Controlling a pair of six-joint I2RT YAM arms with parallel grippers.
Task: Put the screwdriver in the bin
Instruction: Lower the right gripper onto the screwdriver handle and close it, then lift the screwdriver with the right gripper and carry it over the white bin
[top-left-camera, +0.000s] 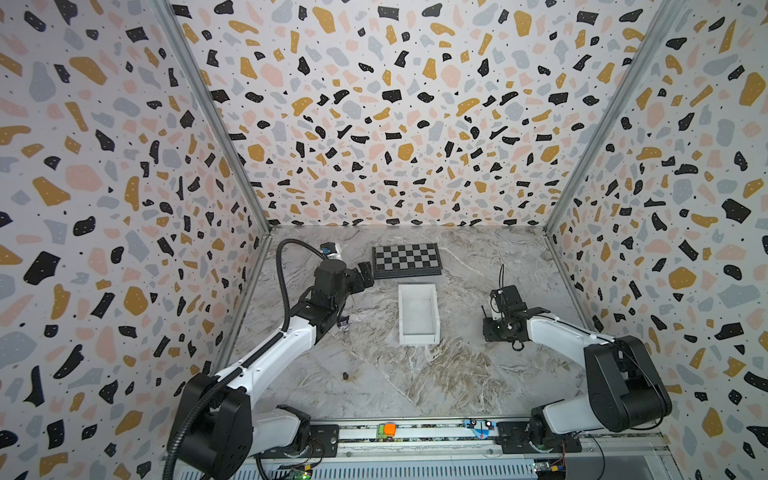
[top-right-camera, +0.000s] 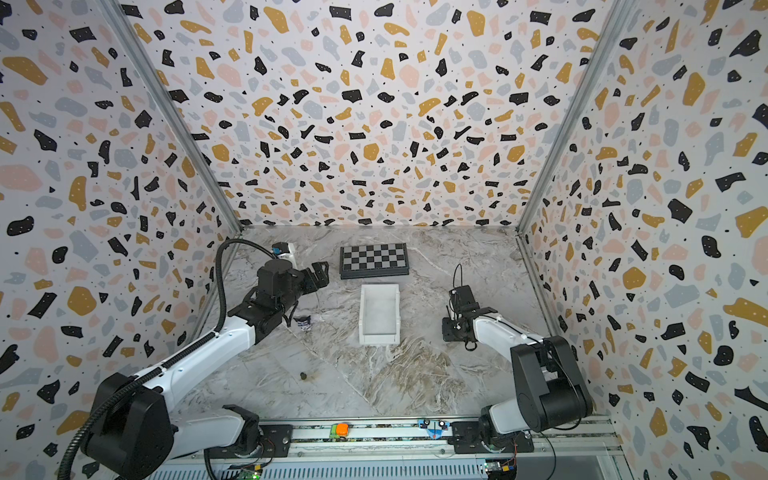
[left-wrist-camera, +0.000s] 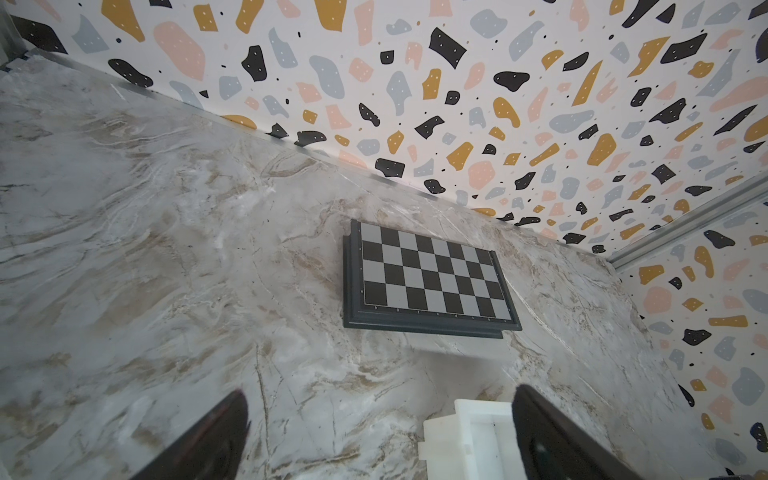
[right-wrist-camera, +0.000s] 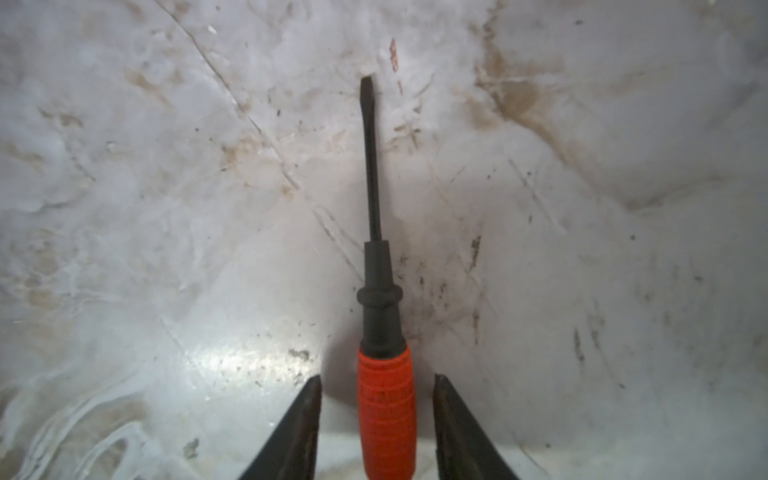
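Note:
The screwdriver (right-wrist-camera: 386, 399) lies flat on the marble table, with a red-orange handle, a black collar and a thin dark shaft pointing away from the wrist. My right gripper (right-wrist-camera: 378, 377) reaches down over it, its jaws on either side of the handle with a narrow gap on each side. In both top views the right gripper (top-left-camera: 498, 326) is right of the white bin (top-left-camera: 419, 337) and hides the screwdriver's handle. The bin holds nothing. My left gripper (top-left-camera: 365, 274) hovers open near the bin's far left corner (left-wrist-camera: 465, 432), with nothing between its fingers.
A black-and-grey chessboard (top-left-camera: 406, 259) lies behind the bin. A small dark crumpled object (top-left-camera: 344, 322) sits under the left forearm, and a tiny dark blob (top-left-camera: 345, 376) lies nearer the front. Patterned walls close in three sides.

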